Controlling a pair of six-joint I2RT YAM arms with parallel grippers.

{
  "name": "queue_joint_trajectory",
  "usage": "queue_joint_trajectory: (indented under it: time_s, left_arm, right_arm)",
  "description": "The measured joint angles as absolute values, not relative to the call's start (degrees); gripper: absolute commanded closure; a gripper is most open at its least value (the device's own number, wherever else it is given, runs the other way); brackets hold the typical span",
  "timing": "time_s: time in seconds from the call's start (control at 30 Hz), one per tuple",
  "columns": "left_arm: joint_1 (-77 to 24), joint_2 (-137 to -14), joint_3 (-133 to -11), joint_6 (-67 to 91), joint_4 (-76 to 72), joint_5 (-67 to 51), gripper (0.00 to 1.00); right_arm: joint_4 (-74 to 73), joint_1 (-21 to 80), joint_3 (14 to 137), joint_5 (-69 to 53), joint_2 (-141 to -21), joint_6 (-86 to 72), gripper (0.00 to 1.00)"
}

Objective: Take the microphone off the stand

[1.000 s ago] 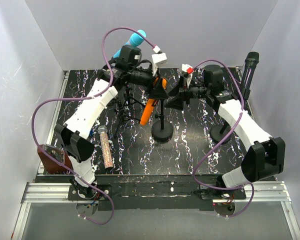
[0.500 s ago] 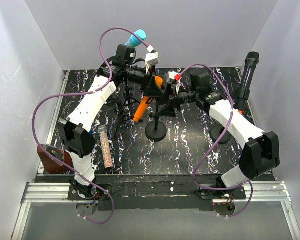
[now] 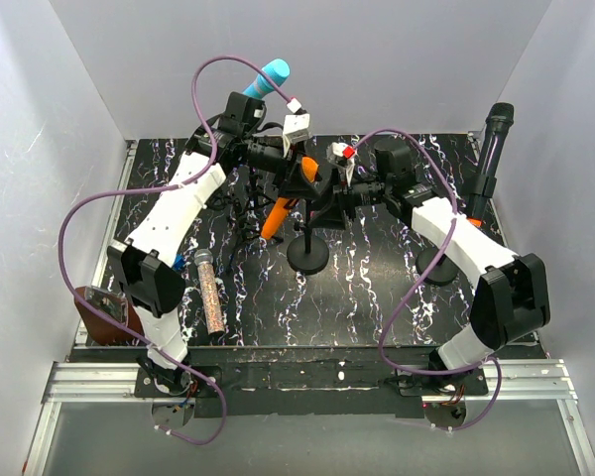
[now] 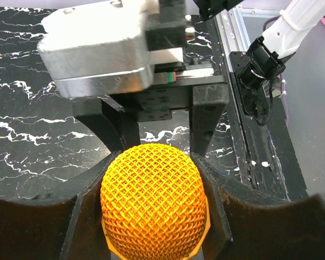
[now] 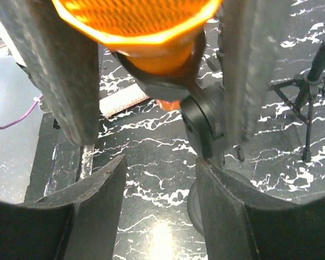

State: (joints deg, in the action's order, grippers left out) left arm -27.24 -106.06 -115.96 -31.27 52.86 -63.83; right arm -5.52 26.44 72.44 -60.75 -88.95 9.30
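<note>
An orange microphone (image 3: 278, 210) sits tilted in the clip of a black stand with a round base (image 3: 307, 258) at mid-table. My left gripper (image 3: 302, 177) is shut on its orange mesh head, which fills the gap between the fingers in the left wrist view (image 4: 151, 206). My right gripper (image 3: 323, 196) faces it from the right, open and empty, beside the stand's clip. In the right wrist view the gripper (image 5: 161, 162) is open below the orange head (image 5: 135, 19), with the black clip joint (image 5: 203, 127) just above its right finger.
A blue microphone (image 3: 271, 72) stands on a tripod at the back left. A black microphone (image 3: 495, 134) stands on a round-based stand (image 3: 436, 266) at the right. A glittery microphone (image 3: 210, 293) lies at front left, with a brown object (image 3: 99, 307) at the left edge.
Both grippers have moved left. The orange microphone and its stand have shifted left with them, and the left gripper stays shut on the head.
</note>
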Motion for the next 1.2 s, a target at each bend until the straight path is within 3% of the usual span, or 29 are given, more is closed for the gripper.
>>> queue_joint_trajectory:
  time_s: [0.47,0.53,0.6,0.67,0.77,0.87,1.03,1.2]
  left_arm:
    - [-27.55,-105.51,-116.09,-35.51,56.12,-63.92,0.59]
    - [-27.55,-105.49,-116.09,-35.59,56.16,-63.90,0.58]
    - [-27.55,-105.45,-116.09,-35.64,56.21,-63.83,0.57]
    - [-27.55,-105.41,-116.09,-35.77,56.36,-63.64,0.52]
    - [-27.38,-104.92,-115.98,-35.16,55.00,-60.93,0.39]
    - [-26.76,-103.28,-113.38,-32.88,51.22,-55.13,0.35]
    - [-27.51,-98.70,-107.26,-29.19,48.93,-50.57,0.36]
    - [-27.62,-96.51,-106.67,-23.77,46.70,-49.50,0.37]
  right_arm:
    - [3.20,25.82,70.39,-56.73,-91.77,4.71,0.35]
    - [5.02,26.39,70.41,-56.45,-93.47,3.84,0.43]
    - [6.15,26.98,70.41,-56.21,-94.83,2.68,0.60]
    - [7.14,27.42,70.41,-56.03,-95.20,1.83,0.75]
    - [8.80,27.77,70.37,-55.61,-95.20,3.62,0.88]
    - [10.13,28.42,69.38,-55.13,-94.43,4.54,0.94]
    - [10.55,28.69,65.89,-52.40,-91.05,4.62,0.98]
    - [10.90,28.73,63.24,-50.33,-88.51,6.04,0.99]
